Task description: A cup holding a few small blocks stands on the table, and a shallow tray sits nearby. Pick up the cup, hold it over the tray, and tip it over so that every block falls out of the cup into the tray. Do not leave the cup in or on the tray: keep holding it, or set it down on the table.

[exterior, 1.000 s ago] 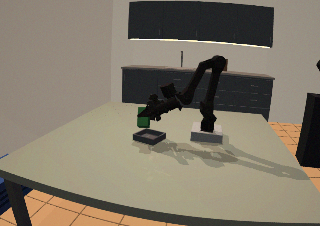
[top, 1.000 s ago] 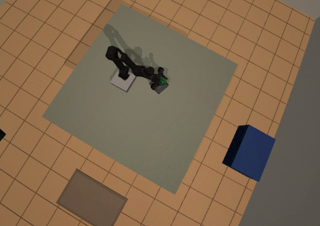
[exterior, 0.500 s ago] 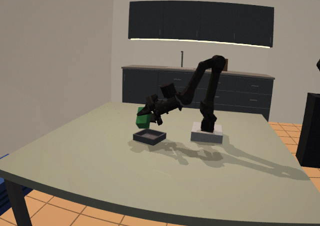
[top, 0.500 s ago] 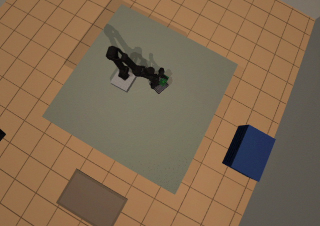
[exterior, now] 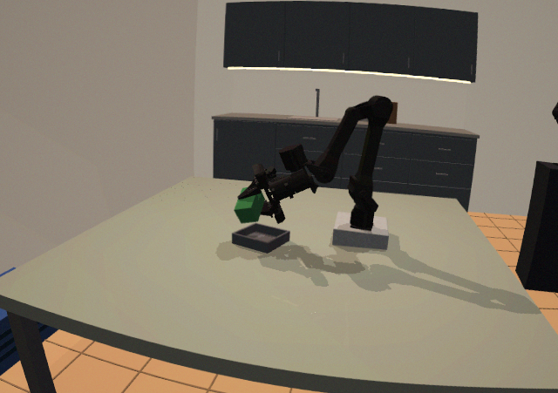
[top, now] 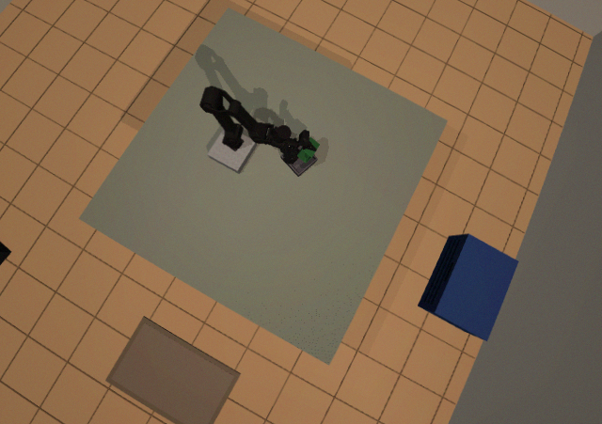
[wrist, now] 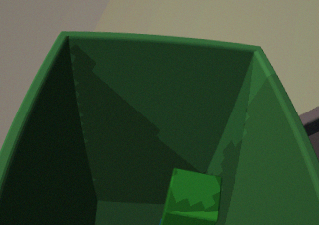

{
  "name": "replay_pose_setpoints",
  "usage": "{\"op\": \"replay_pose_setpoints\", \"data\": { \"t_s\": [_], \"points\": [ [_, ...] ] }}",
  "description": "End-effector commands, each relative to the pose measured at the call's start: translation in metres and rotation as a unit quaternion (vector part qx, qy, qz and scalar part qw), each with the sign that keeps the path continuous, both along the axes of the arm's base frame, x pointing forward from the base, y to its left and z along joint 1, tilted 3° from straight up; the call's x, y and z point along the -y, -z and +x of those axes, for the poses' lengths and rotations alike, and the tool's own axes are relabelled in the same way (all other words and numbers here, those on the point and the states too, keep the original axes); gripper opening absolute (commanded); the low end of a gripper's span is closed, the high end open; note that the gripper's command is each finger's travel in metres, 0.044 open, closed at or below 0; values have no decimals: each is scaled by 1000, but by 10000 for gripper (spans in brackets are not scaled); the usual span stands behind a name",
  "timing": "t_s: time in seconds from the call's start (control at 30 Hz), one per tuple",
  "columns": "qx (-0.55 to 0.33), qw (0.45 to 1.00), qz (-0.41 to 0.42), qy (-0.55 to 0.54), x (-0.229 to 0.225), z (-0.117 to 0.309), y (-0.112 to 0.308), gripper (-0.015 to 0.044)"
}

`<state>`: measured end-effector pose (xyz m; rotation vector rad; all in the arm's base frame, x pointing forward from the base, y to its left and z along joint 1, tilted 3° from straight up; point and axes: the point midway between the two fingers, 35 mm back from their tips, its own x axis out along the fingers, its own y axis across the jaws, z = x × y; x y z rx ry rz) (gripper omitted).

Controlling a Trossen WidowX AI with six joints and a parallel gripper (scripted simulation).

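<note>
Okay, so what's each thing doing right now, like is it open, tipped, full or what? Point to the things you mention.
Gripper (top: 300, 146) (exterior: 267, 203): shut on the cup.
Green cup (top: 306, 155) (exterior: 248, 207) (wrist: 164, 81): held up, tilted.
Green block (wrist: 195, 189): inside the cup.
Tray (top: 299, 172) (exterior: 252, 243): on the table, below the cup.
</note>
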<state>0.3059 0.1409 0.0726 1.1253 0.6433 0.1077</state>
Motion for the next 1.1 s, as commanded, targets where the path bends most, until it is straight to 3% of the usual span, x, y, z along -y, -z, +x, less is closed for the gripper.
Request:
{"op": "replay_pose_setpoints", "data": {
  "t_s": [0.0,1.07],
  "points": [
    [-16,999,39,19,-1,2,-1,0],
    [-150,923,316,162,-3,3,1,0]
  ]
}}
